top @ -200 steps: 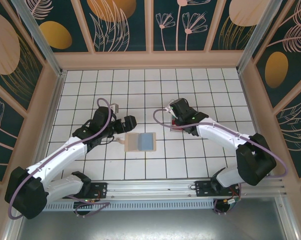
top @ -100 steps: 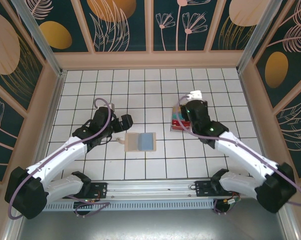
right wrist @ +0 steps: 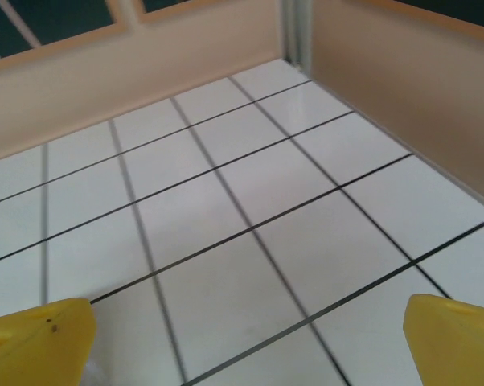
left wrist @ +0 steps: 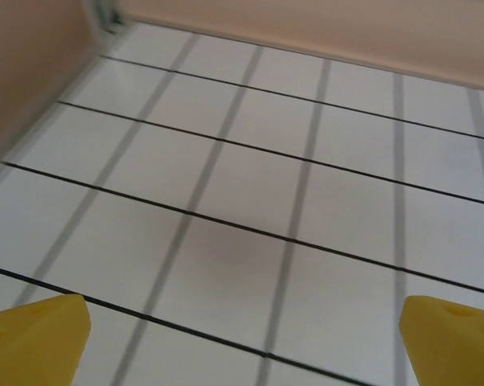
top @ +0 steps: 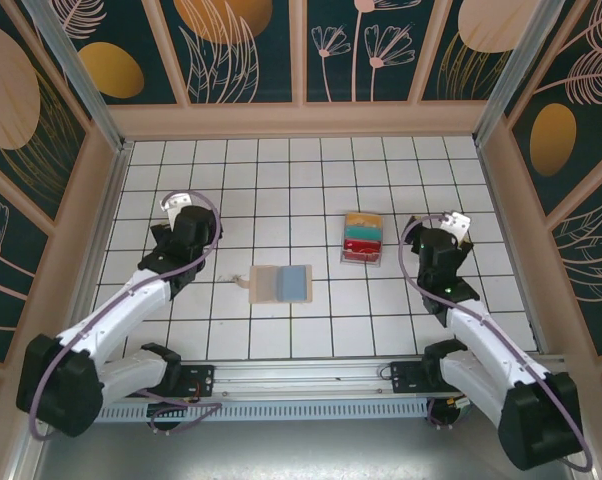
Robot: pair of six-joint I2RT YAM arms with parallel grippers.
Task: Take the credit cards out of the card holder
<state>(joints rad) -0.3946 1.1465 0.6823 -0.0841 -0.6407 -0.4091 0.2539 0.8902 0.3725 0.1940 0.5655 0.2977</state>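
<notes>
While wrist views cut off my fingertips (left wrist: pixel 33 334), my left gripper (left wrist: pixel 242 338) and right gripper (right wrist: pixel 246 338) stand wide, empty; the card holder (top: pixel 266 285) lies open on the table (top: pixel 311 180), a blue card (top: pixel 295 283) on one half, stacked cards (top: pixel 362 238) near.

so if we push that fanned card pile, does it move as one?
Likely yes: the credit cards sit in a clear box, so they'd probably move together with it. The box stands on the glossy tiled table, so it'd probably slide easily.
</notes>
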